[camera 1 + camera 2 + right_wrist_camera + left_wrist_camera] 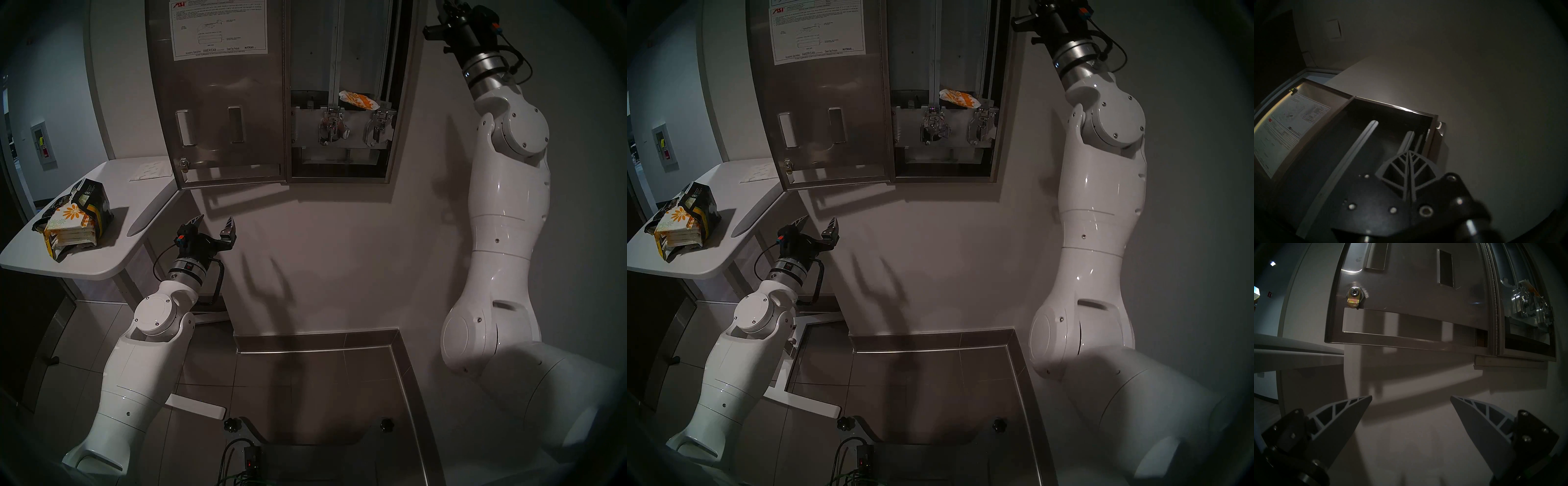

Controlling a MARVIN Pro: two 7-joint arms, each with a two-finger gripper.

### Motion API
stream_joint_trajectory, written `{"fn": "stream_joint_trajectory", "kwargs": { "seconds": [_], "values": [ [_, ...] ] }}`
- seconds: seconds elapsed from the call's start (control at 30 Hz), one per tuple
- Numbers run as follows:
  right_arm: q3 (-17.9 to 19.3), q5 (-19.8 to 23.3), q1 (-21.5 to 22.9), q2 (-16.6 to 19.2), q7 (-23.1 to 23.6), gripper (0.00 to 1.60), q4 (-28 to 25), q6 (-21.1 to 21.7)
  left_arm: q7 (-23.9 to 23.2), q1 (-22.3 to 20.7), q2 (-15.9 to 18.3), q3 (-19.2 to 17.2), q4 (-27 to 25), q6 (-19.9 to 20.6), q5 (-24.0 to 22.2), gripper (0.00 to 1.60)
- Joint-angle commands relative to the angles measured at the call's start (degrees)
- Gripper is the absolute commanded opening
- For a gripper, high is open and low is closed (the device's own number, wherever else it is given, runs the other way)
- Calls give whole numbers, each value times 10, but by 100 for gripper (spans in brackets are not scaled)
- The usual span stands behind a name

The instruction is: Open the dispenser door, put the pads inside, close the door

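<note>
The steel dispenser [403,101] hangs on the wall with its door [220,101] swung wide open to the left, showing the white instruction sheet [219,27] and lock [183,164]. One daisy-print pad [359,100] lies tilted inside, above the two chrome levers [330,127]. More pads [68,220] are stacked on the table at the left. My left gripper [216,219] is open and empty, below the door's bottom edge, close to the wall. My right gripper [1409,152] is shut and empty, high up beside the dispenser's [1373,144] upper right.
A white table [101,258] stands left of the door; on it, a torn black-and-yellow bag [96,200] surrounds the stack and a flat white sheet [151,169] lies behind. The open door overhangs the table's right end. The wall under the dispenser is bare.
</note>
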Motion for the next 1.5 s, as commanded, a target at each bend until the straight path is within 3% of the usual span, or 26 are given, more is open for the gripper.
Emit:
{"fn": "stream_joint_trajectory", "kwargs": {
  "seconds": [0.0, 0.23, 0.5, 0.57, 0.93, 1.23, 1.4, 1.47],
  "values": [
    [31, -26, -60, -29, -16, 0, -56, 47, 0, -6, 1, -2, -5, -1, 0, 160],
    [67, -55, -133, -68, -12, 0, -101, 107, 0, -6, 1, -3, -5, -1, 1, 160],
    [98, -84, -178, -112, -1, 0, -139, 150, 0, -6, 0, -3, -5, -1, 1, 160],
    [108, -97, -212, -134, 11, 0, -164, 172, 0, -6, 0, -3, -5, -1, 1, 160],
    [101, -94, -280, -113, 39, 0, -190, 238, -1, -6, -1, -4, -6, 0, 2, 160],
    [71, -60, -350, -88, -4, 0, -218, 271, 0, -6, -1, -4, -7, 1, 2, 160],
    [44, -26, -398, -73, -58, 45, -229, 265, 0, -6, -1, -4, -7, 2, 2, 160],
    [37, -17, -409, -71, -73, 55, -230, 262, 0, -6, -1, -5, -7, 2, 2, 160]
  ]
}}
